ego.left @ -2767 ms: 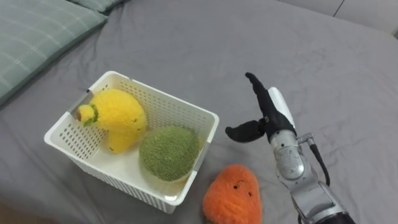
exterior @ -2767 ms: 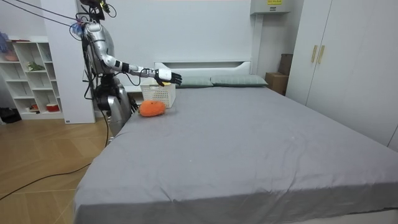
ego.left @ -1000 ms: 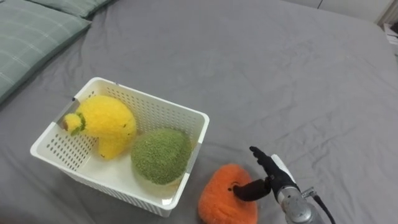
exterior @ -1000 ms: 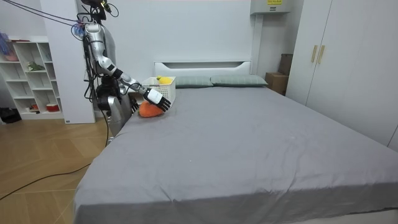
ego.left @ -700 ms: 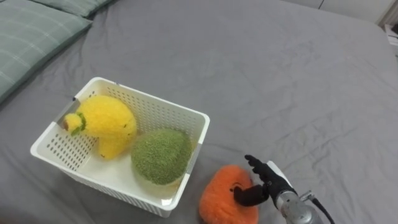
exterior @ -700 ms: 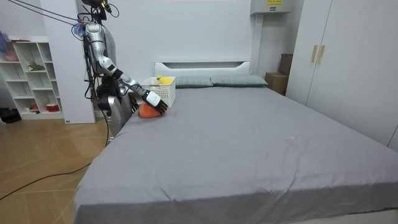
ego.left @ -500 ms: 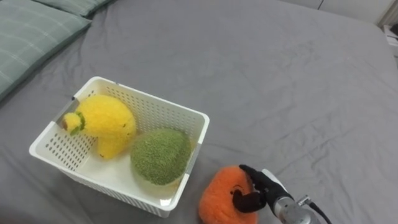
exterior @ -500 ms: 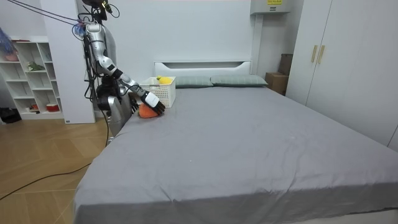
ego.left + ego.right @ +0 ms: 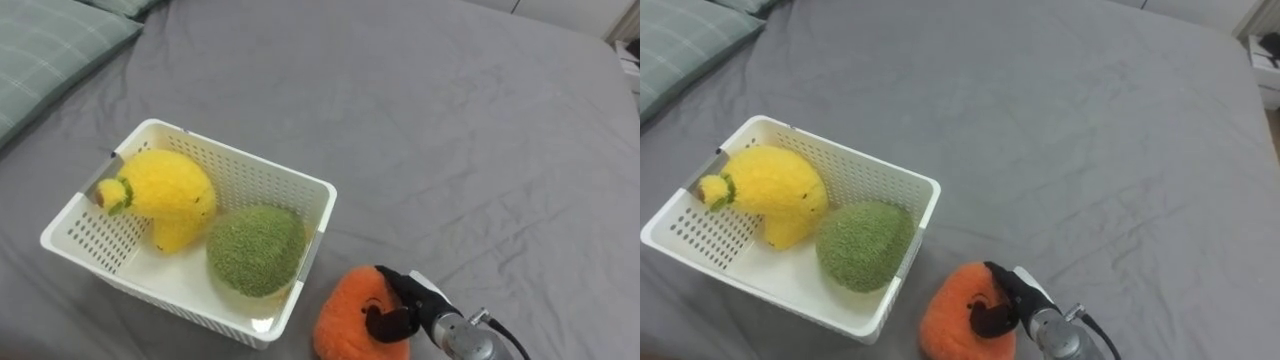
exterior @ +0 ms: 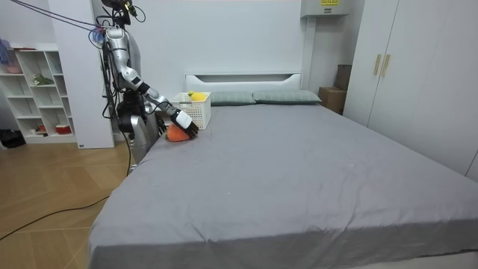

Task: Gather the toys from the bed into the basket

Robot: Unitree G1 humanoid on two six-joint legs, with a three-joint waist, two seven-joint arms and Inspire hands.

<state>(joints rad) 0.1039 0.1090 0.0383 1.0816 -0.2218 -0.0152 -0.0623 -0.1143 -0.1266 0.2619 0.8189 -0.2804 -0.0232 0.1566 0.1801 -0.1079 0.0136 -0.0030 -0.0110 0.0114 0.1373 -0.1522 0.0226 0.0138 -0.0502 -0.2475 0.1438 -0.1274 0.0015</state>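
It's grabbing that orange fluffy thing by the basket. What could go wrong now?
The right robot hand reaches the orange plush toy only at its right side, so the soft toy could slip when lifted. The white basket already holds a yellow toy and a green toy; the orange one may perch on top and roll out.

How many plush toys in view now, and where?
3. The yellow toy and green toy lie in the white basket; the orange toy sits on the bed beside it, with the open right hand at its side.
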